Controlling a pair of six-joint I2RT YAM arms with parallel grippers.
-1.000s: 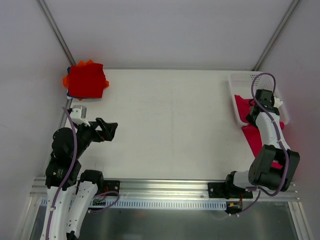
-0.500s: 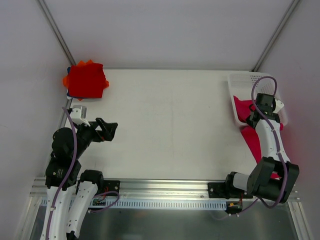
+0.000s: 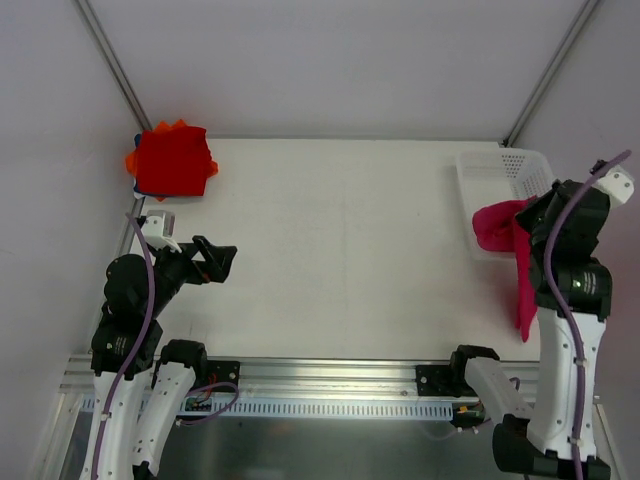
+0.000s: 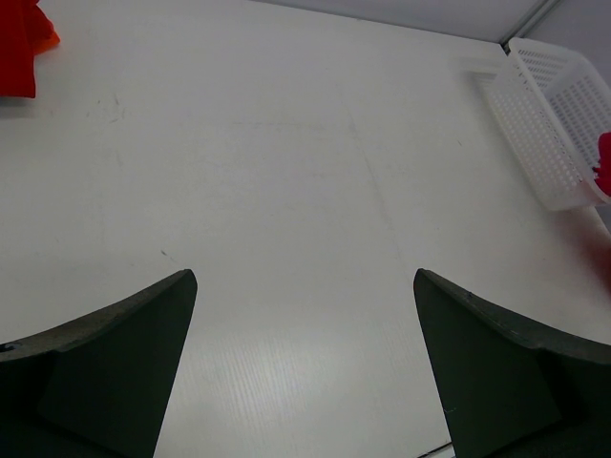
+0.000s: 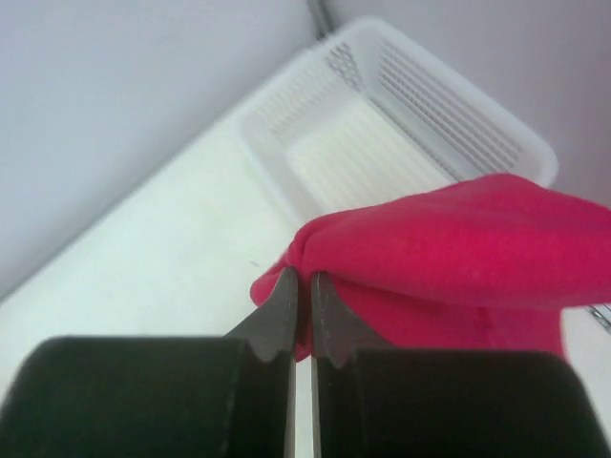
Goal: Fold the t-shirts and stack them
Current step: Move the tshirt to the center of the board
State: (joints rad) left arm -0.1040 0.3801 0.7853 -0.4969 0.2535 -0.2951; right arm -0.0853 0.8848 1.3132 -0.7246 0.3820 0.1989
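Observation:
My right gripper [image 3: 522, 228] is shut on a crimson-pink t-shirt [image 3: 505, 240] and holds it in the air by the near edge of the white basket [image 3: 490, 165]; the cloth hangs down. In the right wrist view the fingers [image 5: 329, 320] pinch a fold of the pink t-shirt [image 5: 458, 258] between them. A stack of folded t-shirts [image 3: 172, 162], bright red on top with orange and blue edges, lies at the table's far left corner. My left gripper [image 3: 222, 262] is open and empty above the table's left side.
The white perforated basket [image 5: 401, 124] stands at the far right of the table and shows nothing inside in the right wrist view. It also shows in the left wrist view [image 4: 554, 124]. Metal frame posts rise at both far corners.
My right gripper has lifted the crimson-pink t-shirt up out of the basket and drawn it back to the right. The left arm has not moved.

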